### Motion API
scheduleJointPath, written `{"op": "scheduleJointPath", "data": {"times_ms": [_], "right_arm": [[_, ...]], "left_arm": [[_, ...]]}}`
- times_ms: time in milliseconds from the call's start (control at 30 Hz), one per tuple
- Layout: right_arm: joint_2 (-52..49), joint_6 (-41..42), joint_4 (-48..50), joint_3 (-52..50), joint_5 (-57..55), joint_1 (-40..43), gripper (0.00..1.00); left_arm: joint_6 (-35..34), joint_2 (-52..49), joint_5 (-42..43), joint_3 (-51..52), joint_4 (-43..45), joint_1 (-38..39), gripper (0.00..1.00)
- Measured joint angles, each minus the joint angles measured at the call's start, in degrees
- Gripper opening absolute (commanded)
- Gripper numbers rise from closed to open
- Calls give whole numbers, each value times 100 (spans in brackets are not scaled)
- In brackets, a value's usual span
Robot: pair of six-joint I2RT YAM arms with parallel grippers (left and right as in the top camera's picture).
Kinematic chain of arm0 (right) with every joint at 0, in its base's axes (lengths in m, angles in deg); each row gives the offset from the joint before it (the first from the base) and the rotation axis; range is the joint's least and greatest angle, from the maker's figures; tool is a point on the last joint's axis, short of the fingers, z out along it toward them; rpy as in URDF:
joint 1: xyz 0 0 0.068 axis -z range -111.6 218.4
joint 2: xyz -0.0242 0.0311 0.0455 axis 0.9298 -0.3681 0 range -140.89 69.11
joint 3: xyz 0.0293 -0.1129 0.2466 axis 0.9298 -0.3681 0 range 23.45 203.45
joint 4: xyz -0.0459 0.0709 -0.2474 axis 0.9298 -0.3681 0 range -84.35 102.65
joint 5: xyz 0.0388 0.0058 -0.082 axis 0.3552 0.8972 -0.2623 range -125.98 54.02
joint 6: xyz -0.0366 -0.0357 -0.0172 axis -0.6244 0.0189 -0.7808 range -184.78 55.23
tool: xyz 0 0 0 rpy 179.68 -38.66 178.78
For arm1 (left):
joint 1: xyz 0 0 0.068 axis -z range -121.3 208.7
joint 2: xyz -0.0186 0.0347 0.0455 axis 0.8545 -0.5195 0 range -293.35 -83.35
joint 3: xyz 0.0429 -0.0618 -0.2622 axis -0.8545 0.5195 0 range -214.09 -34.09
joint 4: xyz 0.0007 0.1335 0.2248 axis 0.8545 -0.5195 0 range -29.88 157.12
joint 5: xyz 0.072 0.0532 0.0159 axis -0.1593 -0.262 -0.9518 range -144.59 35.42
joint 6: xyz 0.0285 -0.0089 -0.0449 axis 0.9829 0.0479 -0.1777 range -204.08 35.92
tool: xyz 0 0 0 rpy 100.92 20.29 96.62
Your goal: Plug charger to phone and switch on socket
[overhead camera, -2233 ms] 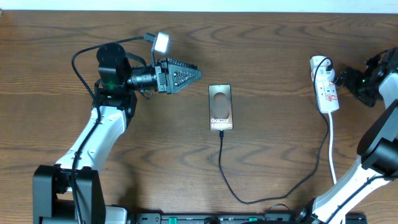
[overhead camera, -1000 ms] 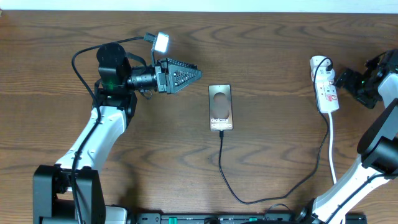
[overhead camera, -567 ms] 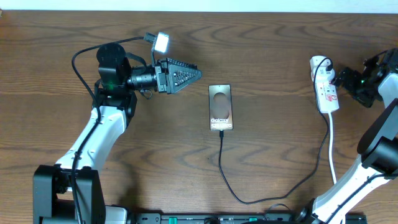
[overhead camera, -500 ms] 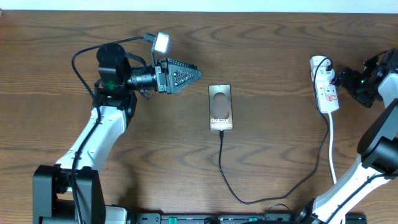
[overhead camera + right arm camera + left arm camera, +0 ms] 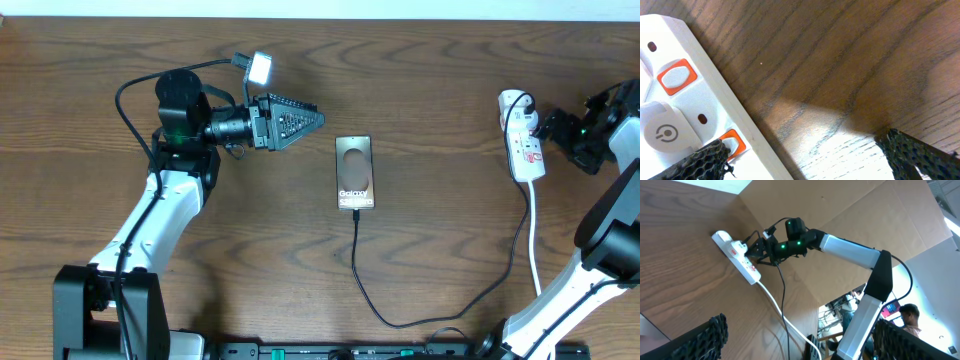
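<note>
The phone (image 5: 354, 172) lies flat mid-table, its "Galaxy" lettering facing up. The charger (image 5: 357, 262), a thin black cable, meets the phone's near short edge, curves along the front and rises to the right toward the socket (image 5: 523, 136). My left gripper (image 5: 314, 118) hovers left of the phone, pointing right, and is open (image 5: 805, 342) with nothing between its fingers. My right gripper (image 5: 550, 128) is open (image 5: 812, 160) at the socket's right side. One fingertip (image 5: 707, 159) partly covers an orange switch (image 5: 734, 142) on the socket (image 5: 685, 115); a second orange switch (image 5: 675, 77) shows beyond it.
The socket's white cord (image 5: 534, 235) runs toward the front edge beside the black cable. A white adapter (image 5: 524, 103) sits in the socket's far half. The left wrist view shows the socket (image 5: 737, 257), the right arm (image 5: 845, 247) and a cardboard wall behind.
</note>
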Motion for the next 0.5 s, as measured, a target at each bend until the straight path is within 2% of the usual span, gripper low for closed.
{"op": "scheduleJointPath", "data": {"times_ms": [500], "right_arm": [[-4, -4, 111, -2, -9, -11, 99]], "left_arm": [[0, 0, 0, 0, 0, 0, 93]]}}
